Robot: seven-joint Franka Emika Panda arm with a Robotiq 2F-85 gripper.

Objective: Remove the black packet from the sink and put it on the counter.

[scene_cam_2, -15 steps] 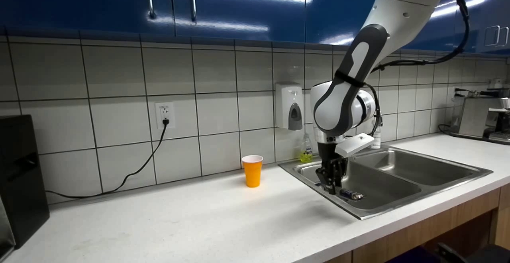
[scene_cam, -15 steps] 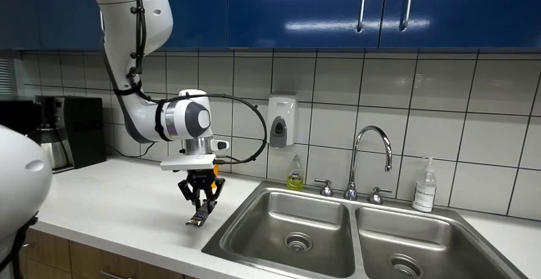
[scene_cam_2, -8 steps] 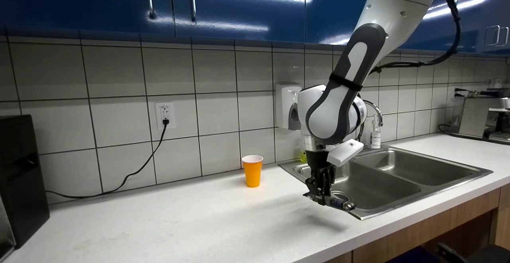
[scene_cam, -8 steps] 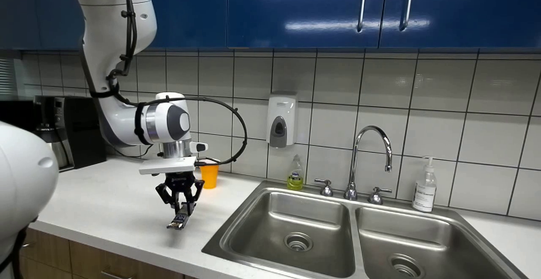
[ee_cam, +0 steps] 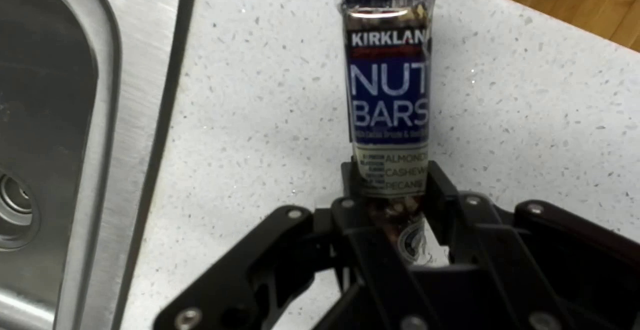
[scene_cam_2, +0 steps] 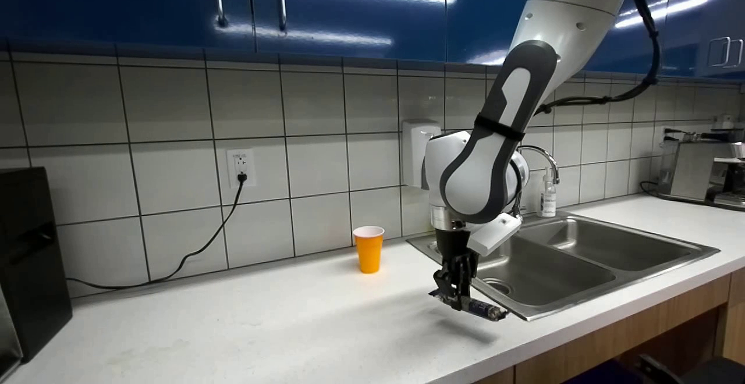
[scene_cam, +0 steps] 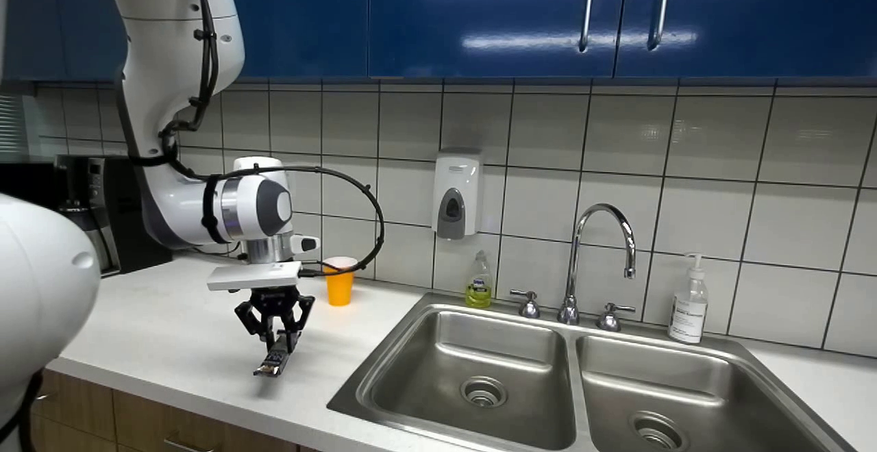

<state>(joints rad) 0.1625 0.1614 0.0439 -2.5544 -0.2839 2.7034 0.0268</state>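
At the wrist view's upper centre, the slim navy-and-black rectangular packet (ee_cam: pixel 390 95) is pinched by the black jointed claw (ee_cam: pixel 392 182), closed to its width, above the speckled off-white countertop (ee_cam: pixel 260 120). The packet is best lowered flat and released on contact.

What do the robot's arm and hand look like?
The arm is smooth, rounded and white, with dark grey panels, a black strap and black cables along it. Its hand is a black gripper with two jointed fingers and shiny round screws. A flat white box is mounted just above.
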